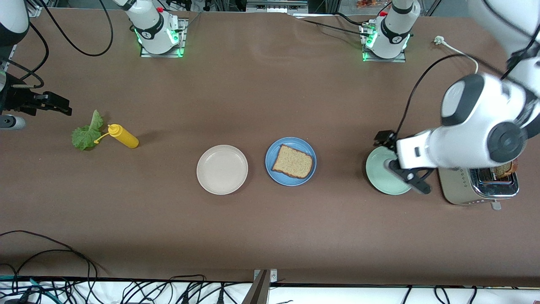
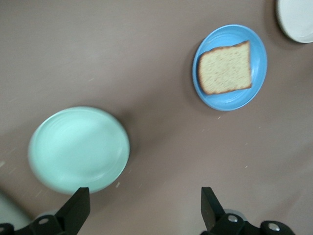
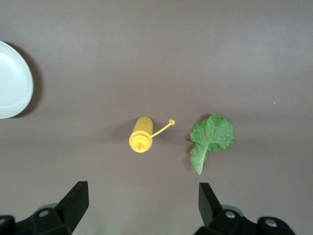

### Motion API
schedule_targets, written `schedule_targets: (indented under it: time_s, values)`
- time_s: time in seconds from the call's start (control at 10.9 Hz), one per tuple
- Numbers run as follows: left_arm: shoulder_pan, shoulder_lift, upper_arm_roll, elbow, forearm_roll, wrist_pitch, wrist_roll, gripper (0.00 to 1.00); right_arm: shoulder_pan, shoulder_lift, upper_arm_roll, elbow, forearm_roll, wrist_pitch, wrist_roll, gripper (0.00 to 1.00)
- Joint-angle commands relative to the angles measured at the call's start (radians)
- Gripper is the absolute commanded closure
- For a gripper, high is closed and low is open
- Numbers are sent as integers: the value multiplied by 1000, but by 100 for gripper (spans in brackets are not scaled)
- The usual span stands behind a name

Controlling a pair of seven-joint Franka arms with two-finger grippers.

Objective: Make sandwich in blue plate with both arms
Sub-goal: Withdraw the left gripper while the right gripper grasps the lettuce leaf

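The blue plate (image 1: pixel 276 173) lies mid-table with one brown bread slice (image 1: pixel 293 161) flat on it; both also show in the left wrist view, the plate (image 2: pixel 259 54) and the slice (image 2: pixel 226 67). A green lettuce leaf (image 1: pixel 87 133) lies on the table toward the right arm's end, and shows as a leaf (image 3: pixel 211 137) in the right wrist view. My left gripper (image 1: pixel 396 162) hangs open and empty over the mint-green plate (image 1: pixel 382 177). My right gripper (image 1: pixel 62 105) hangs open and empty above the table beside the lettuce. Both wrist views show the jaws wide apart, left gripper (image 2: pixel 144 205) and right gripper (image 3: pixel 142 200).
A yellow squeeze bottle (image 1: pixel 123 136) stands upright next to the lettuce. A beige plate (image 1: pixel 222 169) sits beside the blue one. A steel toaster (image 1: pixel 464 190) stands at the left arm's end, partly under that arm, with a brown slice (image 1: pixel 504 169) in its slot.
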Motion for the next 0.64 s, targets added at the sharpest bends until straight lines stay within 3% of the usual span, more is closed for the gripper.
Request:
schedule_targets:
  time_s: [0.0, 0.09, 0.28, 0.55]
  values:
    - [15, -167, 14, -46, 88, -78, -111, 0, -2, 43, -68, -52, -17, 43, -25, 0]
    - [2, -233, 54, -81, 88, -78, -113, 0, -2, 58, -87, -77, -18, 79, -42, 0]
    - [-132, -345, 248, -162, 72, -78, -110, 0, -2, 78, -136, -147, -18, 161, -86, 0]
    - [-143, -456, 293, -281, 85, -5, -114, 0, -2, 80, -205, -308, -20, 301, -120, 0]
